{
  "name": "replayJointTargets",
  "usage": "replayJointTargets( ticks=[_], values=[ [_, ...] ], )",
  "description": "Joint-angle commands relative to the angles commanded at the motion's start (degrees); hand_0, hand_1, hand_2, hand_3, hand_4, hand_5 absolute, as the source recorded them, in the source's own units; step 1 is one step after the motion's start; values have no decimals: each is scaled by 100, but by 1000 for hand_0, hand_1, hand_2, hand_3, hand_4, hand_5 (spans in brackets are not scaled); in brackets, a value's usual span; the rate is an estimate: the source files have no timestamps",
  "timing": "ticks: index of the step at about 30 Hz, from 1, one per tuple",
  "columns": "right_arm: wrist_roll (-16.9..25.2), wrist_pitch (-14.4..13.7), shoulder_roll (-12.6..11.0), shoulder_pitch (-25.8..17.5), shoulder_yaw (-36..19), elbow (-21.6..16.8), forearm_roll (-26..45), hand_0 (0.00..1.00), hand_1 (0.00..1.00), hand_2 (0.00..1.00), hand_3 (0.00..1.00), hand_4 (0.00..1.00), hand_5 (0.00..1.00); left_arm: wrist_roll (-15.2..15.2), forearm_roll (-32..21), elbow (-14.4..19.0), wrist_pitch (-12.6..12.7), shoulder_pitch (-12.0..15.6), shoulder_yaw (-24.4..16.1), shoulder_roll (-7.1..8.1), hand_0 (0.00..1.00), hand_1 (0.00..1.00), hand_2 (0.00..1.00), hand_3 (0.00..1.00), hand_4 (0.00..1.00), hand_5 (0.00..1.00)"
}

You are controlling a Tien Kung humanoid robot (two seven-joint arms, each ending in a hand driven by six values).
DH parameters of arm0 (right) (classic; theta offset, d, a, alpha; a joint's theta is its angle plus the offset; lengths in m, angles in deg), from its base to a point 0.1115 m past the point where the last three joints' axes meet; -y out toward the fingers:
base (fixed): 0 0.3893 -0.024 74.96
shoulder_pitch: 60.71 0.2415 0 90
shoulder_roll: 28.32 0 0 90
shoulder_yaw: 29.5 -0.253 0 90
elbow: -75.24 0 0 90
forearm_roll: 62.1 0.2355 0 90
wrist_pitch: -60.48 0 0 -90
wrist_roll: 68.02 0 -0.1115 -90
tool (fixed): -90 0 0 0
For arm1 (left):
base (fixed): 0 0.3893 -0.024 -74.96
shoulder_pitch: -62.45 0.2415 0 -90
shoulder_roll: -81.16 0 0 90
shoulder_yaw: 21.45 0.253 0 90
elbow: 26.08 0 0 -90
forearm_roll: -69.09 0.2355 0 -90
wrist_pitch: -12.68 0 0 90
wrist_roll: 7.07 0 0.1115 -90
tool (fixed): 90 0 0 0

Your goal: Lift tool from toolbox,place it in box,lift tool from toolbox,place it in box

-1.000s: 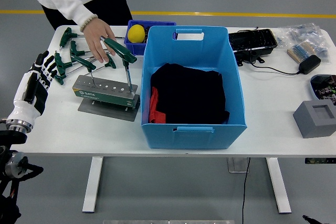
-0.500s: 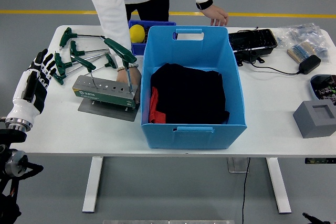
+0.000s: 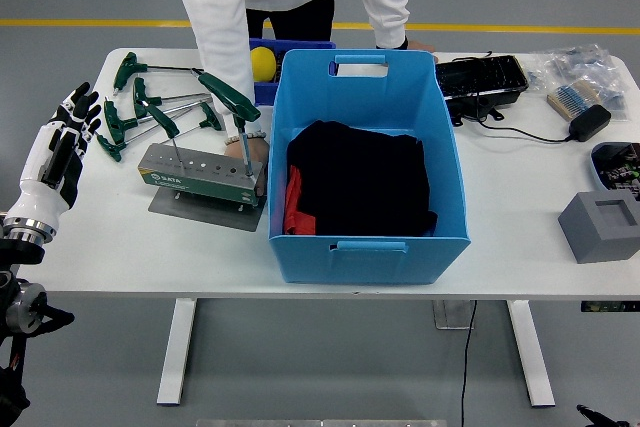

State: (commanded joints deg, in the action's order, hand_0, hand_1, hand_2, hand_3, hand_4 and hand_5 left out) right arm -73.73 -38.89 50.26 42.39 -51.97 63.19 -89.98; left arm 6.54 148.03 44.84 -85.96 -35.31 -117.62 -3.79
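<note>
While the robot's left hand (image 3: 62, 142) hangs at the left edge of the frame with its fingers spread and nothing in them, a person's hand (image 3: 247, 149) rests at the right end of the grey tool holder (image 3: 200, 175), left of centre. That is the main risk, I judge: a reach for the green-handled tool (image 3: 232, 99) standing in the holder could meet that hand or sleeve. The tool could also catch in its hole and drag the holder along. More green-handled tools (image 3: 140, 107) lie loose in the upper left, near enough to be knocked. The blue box (image 3: 366, 242) sits mid-frame, just beside the holder, with dark cloth inside. The white table (image 3: 120, 247) stands on a grey floor crossed by a yellow line (image 3: 560, 29) at the top. The right hand just shows at the bottom-right corner.
</note>
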Motion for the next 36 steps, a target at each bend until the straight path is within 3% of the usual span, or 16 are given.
replayJointTargets(
  ticks=[3, 6, 7, 8, 12, 13, 14, 17, 19, 22, 25, 28, 30, 31, 36],
  values=[
    [-6, -1, 4, -3, -11, -1, -8, 626, 602, 664, 541, 785, 665, 245, 674, 39, -24, -160, 36, 150, 990, 998, 998, 996, 994, 806],
    [-11, 1, 2, -4, -14, -2, -8, 626, 602, 664, 541, 785, 665, 630, 1382, 75, -29, -461, 205, 434, 990, 998, 998, 996, 994, 806],
    [-13, 2, 1, -5, -15, -3, -10, 626, 602, 664, 541, 785, 665, 728, 1605, 75, -26, -547, 262, 502, 998, 998, 998, 998, 998, 687],
    [-16, 3, 1, -6, -22, -3, -23, 626, 602, 664, 541, 785, 665, 869, 1866, 60, -12, -690, 389, 621, 998, 998, 998, 998, 998, 687],
    [-23, 2, 3, -21, -34, -6, -33, 626, 602, 664, 541, 785, 665, 1335, 2834, -48, 86, -1293, 991, 1036, 998, 998, 998, 998, 998, 687],
    [-25, 1, 4, -26, -38, -7, -33, 626, 602, 664, 541, 785, 665, 1431, 3095, -84, 109, -1476, 1209, 1144, 998, 998, 998, 998, 998, 609],
    [-27, 0, 3, -30, -39, -8, -32, 626, 602, 664, 541, 785, 665, 1519, 3318, -126, 133, -1650, 1408, 1250, 998, 998, 998, 998, 998, 609],
    [-30, -1, -1, -39, -40, -11, -23, 626, 602, 664, 541, 785, 665, 1690, 4138, -260, 109, -2237, 2180, 1557, 998, 998, 998, 998, 998, 609],
    [-35, -1, -3, -47, -44, -13, -16, 626, 602, 664, 540, 785, 666, 1704, 4584, -361, 27, -2535, 2610, 1679, 998, 998, 998, 998, 998, 570],
    [-35, -3, -7, -50, -32, -17, 2, 626, 602, 664, 540, 785, 666, 1697, 5106, -542, -38, -2956, 3257, 1751, 998, 998, 998, 998, 998, 570],
    [-45, -1, -7, -59, -40, -23, -9, 625, 602, 664, 541, 785, 666, 1696, 5106, -836, -9, -3395, 3950, 1755, 971, 992, 998, 956, 998, 549],
    [-53, 0, -8, -64, -49, -28, -25, 625, 602, 664, 541, 785, 666, 1702, 5106, -1111, 65, -3680, 4385, 1705, 971, 992, 998, 956, 998, 549],
    [-60, 3, -7, -68, -60, -31, -48, 625, 602, 664, 541, 785, 666, 1706, 5106, -1306, 124, -3845, 4587, 1659, 971, 992, 998, 956, 998, 549],
    [-62, 3, -8, -70, -62, -33, -52, 626, 602, 664, 541, 785, 665, 1706, 5106, -1390, 140, -3900, 4639, 1642, 914, 902, 921, 855, 998, 543],
    [-69, 0, -9, -65, -68, -39, -44, 626, 602, 664, 541, 785, 665, 1679, 5106, -1880, 210, -4223, 4865, 1514, 914, 902, 921, 855, 998, 543]
  ],
)
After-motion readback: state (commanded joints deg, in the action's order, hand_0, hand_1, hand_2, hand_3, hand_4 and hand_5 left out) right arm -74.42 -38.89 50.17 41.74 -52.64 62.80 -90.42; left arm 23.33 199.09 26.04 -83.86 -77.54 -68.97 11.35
